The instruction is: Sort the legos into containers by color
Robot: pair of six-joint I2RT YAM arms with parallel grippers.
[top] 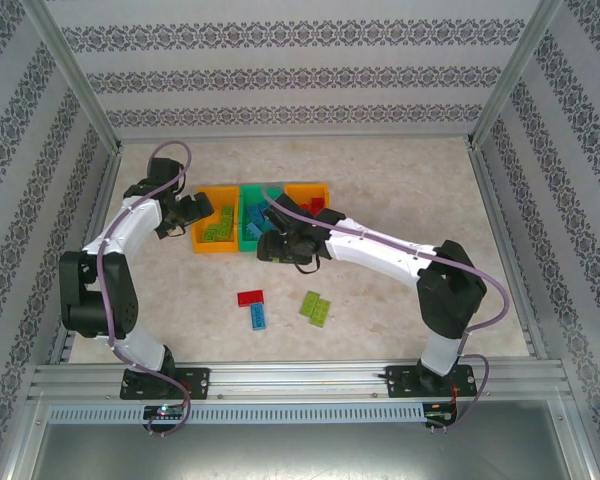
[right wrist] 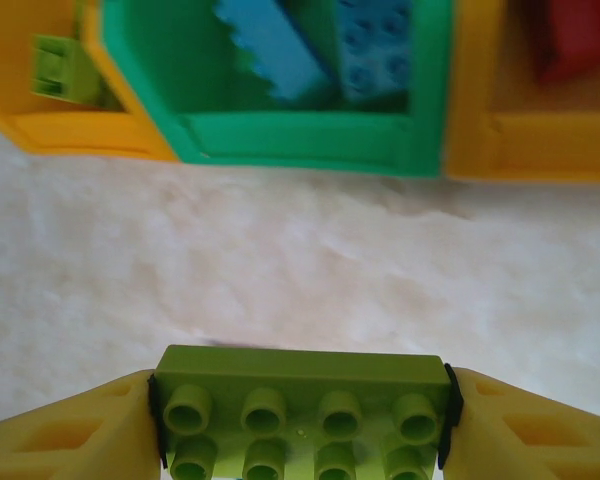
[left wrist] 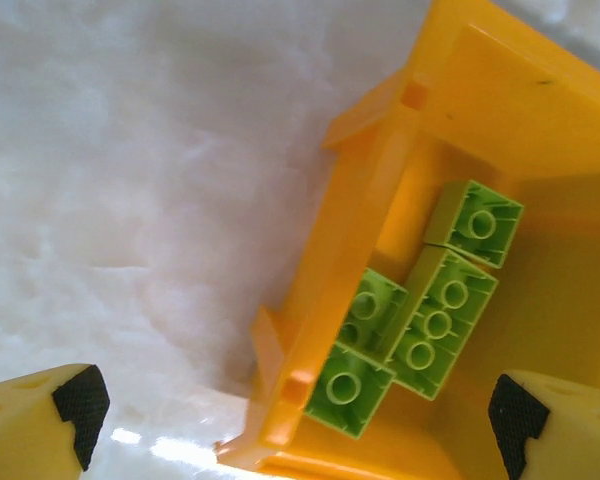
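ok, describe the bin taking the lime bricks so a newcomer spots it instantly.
On the table, find the green bin in the middle of the row. The orange bin on its left, by the left pincer, is the one. Unlike the other orange bin, which holds red bricks, it holds lime bricks.

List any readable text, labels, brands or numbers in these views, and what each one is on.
No readable text in any view.
Studs of the lime brick in the right gripper: too blurred to show any lettering.
Walls of the orange bin and green bin: plain, no labels.
The rail at the arm bases: any markings too small to read.
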